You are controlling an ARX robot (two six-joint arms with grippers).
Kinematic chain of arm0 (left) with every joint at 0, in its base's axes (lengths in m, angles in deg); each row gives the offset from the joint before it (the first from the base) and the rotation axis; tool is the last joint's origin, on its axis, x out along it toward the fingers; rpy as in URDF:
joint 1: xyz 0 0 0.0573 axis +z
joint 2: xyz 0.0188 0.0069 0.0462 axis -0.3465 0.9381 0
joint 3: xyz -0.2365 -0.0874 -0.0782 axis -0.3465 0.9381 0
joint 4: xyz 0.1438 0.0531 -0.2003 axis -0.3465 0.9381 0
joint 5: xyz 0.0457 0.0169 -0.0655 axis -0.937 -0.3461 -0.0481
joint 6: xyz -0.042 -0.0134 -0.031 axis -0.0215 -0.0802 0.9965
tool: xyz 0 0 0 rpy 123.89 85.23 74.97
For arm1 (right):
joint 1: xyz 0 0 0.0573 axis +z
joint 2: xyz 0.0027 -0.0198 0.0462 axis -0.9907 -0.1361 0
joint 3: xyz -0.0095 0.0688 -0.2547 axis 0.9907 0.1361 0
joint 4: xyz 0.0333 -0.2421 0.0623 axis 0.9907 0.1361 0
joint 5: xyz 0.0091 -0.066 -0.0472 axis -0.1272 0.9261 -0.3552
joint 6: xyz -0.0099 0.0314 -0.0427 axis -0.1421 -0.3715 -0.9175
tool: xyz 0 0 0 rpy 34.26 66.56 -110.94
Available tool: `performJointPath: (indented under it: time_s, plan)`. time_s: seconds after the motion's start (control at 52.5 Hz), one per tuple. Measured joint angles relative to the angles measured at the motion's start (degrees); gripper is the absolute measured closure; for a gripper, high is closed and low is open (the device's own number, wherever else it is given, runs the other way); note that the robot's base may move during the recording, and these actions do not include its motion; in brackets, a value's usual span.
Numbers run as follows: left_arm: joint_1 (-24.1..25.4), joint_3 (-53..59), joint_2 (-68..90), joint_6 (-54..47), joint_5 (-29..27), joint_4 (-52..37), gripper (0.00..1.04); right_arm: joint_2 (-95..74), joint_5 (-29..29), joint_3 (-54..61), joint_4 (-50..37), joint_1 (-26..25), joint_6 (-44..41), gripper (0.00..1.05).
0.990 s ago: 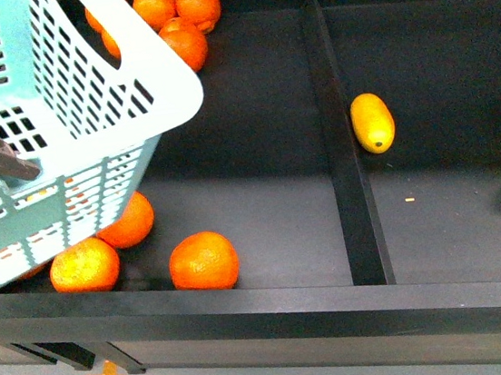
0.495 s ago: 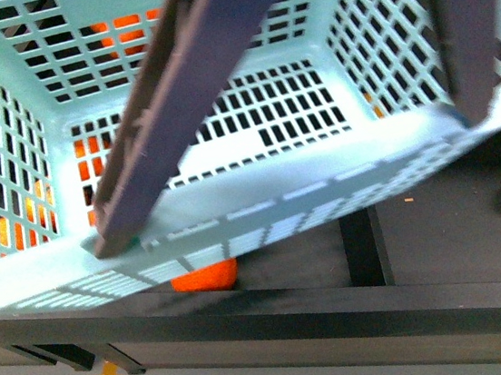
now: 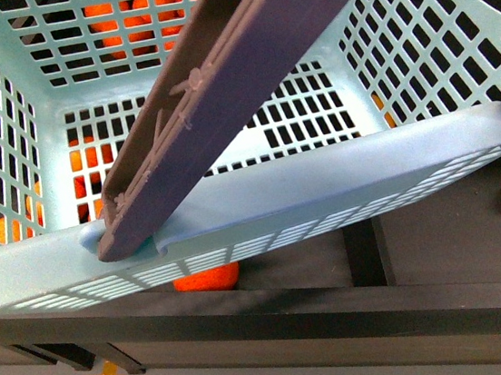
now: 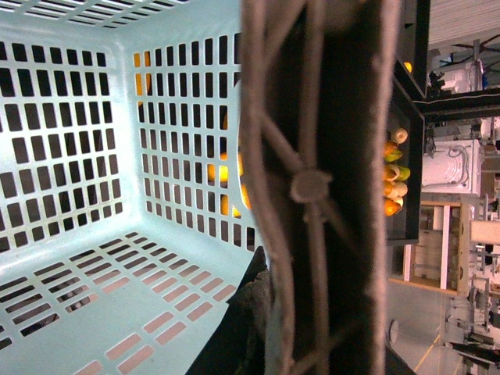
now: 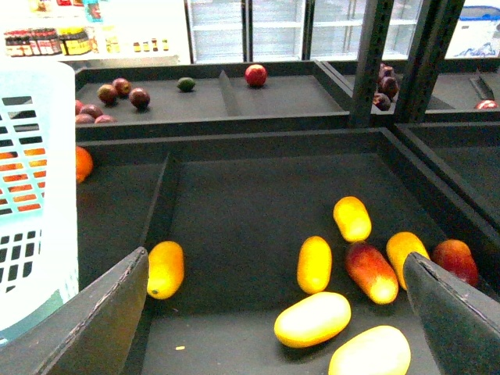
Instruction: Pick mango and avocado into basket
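Oblong yellow-orange mango (image 5: 166, 269) lies on the dark floor of the black display bin (image 5: 234, 203), just beside the low black divider (image 5: 160, 205), well apart from the other fruit. Small dark green oval on the far shelf reads as the avocado (image 5: 185, 83); too small to tell more. Light teal slotted plastic basket (image 3: 324, 188) is tilted and very close to the front camera, filling most of that view and hanging over the bin; its floor and walls are bare, no fruit inside. One brown folding handle (image 3: 220, 90) crosses the basket's mouth diagonally. Left wrist view is taken up by that handle (image 4: 312, 187) against the basket's lattice wall (image 4: 78, 117); left gripper's fingers cannot be made out there, so whether it is clamped cannot be told. Right gripper (image 5: 273, 258) hangs above the mango compartment, its dark grey fingers (image 5: 94, 320) spread wide with nothing between them; the basket's edge (image 5: 31, 195) shows at one side of that view. Round oranges (image 3: 119, 11) are visible through the slots, one more orange (image 3: 207, 278) under the near rim. A loose cluster of yellow and red-blushed oblong fruits (image 5: 314, 264) lies further along the same compartment. Dark red round fruits (image 5: 125, 90) sit on the far shelf.
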Motion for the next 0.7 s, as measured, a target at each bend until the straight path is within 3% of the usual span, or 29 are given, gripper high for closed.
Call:
performJointPath:
  time_s: [0.057, 0.133, 0.229, 0.4, 0.61, 0.705]
  plan:
    - [0.0, 0.0, 0.0, 0.0, -0.04, 0.02, 1.0, -0.52, 0.74, -0.22, 0.74, 0.15, 0.57, 0.09]
    - [0.02, 0.0, 0.0, -0.04, 0.0, 0.02, 1.0, -9.07, 5.11, -5.97, 14.91, -1.03, 6.88, 0.09]
    - [-0.02, -0.02, 0.0, -0.04, 0.26, 0.02, 1.0, -17.29, 1.81, -8.0, 19.08, -6.4, 9.57, 0.09]
    - [-0.02, -0.02, 0.0, -0.02, 0.11, 0.02, 1.0, -35.82, -4.52, -11.63, 6.14, -20.24, 12.92, 0.09]
    - [0.02, -0.02, 0.0, -0.04, 0.0, 0.02, 1.0, -64.61, 0.59, -18.49, -13.0, -19.47, 19.56, 0.09]
    - [0.02, -0.02, 0.0, -0.02, 0.11, 0.04, 1.0, -75.28, 2.29, -21.94, -17.33, -18.62, 22.8, 0.09]
